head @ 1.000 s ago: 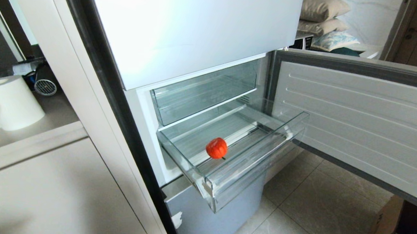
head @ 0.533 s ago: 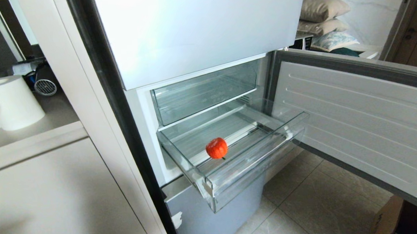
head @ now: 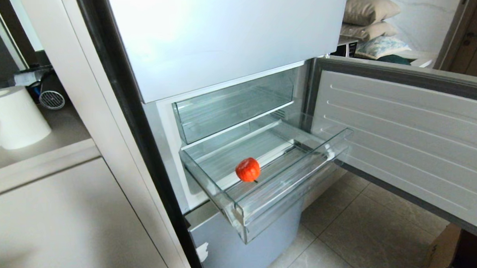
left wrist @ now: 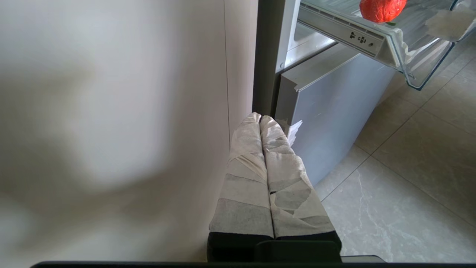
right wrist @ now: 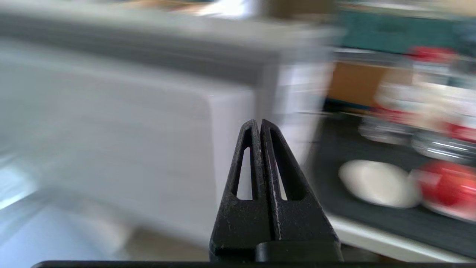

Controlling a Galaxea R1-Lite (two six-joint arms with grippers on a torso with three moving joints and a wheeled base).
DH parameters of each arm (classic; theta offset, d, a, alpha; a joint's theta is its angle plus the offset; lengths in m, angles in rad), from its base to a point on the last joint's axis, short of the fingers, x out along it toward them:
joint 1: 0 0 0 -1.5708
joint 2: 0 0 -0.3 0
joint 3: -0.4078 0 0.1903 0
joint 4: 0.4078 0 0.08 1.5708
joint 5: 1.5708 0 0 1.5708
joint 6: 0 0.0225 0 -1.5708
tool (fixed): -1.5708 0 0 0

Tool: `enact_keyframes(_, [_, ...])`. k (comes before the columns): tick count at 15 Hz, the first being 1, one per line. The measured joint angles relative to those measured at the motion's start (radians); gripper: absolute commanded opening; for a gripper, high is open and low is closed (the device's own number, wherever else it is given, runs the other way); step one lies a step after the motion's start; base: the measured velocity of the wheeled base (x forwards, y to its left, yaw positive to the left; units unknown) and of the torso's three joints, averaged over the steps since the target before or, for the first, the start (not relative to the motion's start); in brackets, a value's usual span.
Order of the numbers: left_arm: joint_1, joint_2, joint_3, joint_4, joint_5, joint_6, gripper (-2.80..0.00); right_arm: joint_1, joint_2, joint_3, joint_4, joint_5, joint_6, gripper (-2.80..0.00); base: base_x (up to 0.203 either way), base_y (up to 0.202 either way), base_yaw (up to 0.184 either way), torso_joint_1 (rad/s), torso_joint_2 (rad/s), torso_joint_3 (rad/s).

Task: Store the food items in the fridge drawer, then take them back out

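Right gripper (right wrist: 260, 124): you will find its two black fingers pressed flat together with nothing between them. It points toward the pale fridge door panel (right wrist: 111, 123), and its own camera view is smeared. Off to one side of it you can make out a dark surface carrying a white rounded item (right wrist: 377, 184) and a red one (right wrist: 446, 186); what they are cannot be told.

Left gripper (left wrist: 260, 121): its tape-wrapped fingers are likewise closed on nothing. It sits low beside the beige cabinet side (left wrist: 111, 111), aimed at the blue-grey lower fridge front (left wrist: 331, 111). Neither arm appears in the head view.

Surroundings: the fridge door (head: 408, 142) stands swung wide to the right, its ribbed white liner facing you. A second clear bin (head: 233, 106) sits above and behind the drawer. To the left, a counter (head: 38, 155) holds a white paper roll (head: 12, 117). Cushions (head: 368, 9) lie stacked at the far right. Grey floor tiles (head: 347, 234) run beneath the drawer.

Task items: the fridge drawer (head: 289, 188) is pulled out toward you, its long axis running left to right and its thick clear lip at the near edge. One orange-red ribbed food item (head: 247, 169) rests on the drawer floor, left of centre and close to the near lip. Being round, it shows no long axis; a small dark stem shows at its lower right. Nothing stands over the open drawer.
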Motion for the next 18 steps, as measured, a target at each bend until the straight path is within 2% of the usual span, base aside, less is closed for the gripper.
enact_keyframes(2, [0.000, 0.000, 0.000, 0.000, 0.000, 0.000, -2.80, 0.290, -0.078, 0.036, 0.092, -0.120, -0.001, -2.80, 0.000, 0.000, 0.000, 0.000, 0.00, 0.000])
enact_keyframes(4, [0.000, 0.000, 0.000, 0.000, 0.000, 0.000, -2.80, 0.521, -0.121, 0.070, 0.195, -0.214, 0.009, -2.80, 0.000, 0.000, 0.000, 0.000, 0.00, 0.000])
enact_keyframes(5, [0.000, 0.000, 0.000, 0.000, 0.000, 0.000, -2.80, 0.604, -0.127, 0.105, 0.243, -0.251, 0.015, -2.80, 0.000, 0.000, 0.000, 0.000, 0.00, 0.000])
enact_keyframes(6, [0.000, 0.000, 0.000, 0.000, 0.000, 0.000, -2.80, 0.650, -0.124, 0.139, 0.277, -0.274, 0.018, -2.80, 0.000, 0.000, 0.000, 0.000, 0.00, 0.000])
enact_keyframes(9, [0.000, 0.000, 0.000, 0.000, 0.000, 0.000, -2.80, 0.692, -0.112, 0.186, 0.294, -0.259, 0.019, -2.80, 0.000, 0.000, 0.000, 0.000, 0.00, 0.000])
enact_keyframes(18, [-0.001, 0.000, 0.000, 0.000, 0.000, 0.000, -2.80, 0.700, -0.133, 0.217, 0.292, -0.255, 0.007, -2.80, 0.000, 0.000, 0.012, 0.000, 0.00, 0.000])
